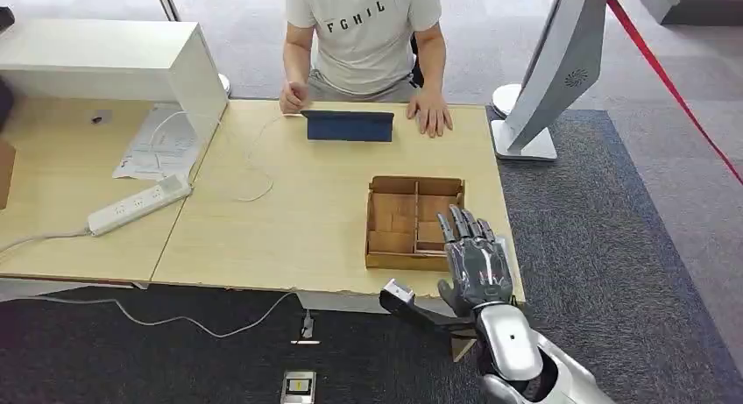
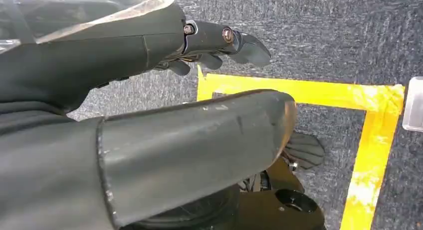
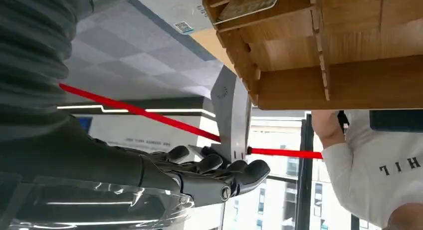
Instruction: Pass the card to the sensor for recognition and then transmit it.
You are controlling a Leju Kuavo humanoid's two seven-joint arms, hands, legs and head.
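In the head view the right hand (image 1: 476,265) hovers with fingers spread and empty over the near right corner of the wooden tray (image 1: 414,223); the card cannot be made out there.

The left wrist view shows the left hand (image 2: 219,43) hanging over carpet, holding nothing.

In the right wrist view a card (image 3: 248,1) lies flat on the table just outside the tray, well away from the fingertips (image 3: 254,170).
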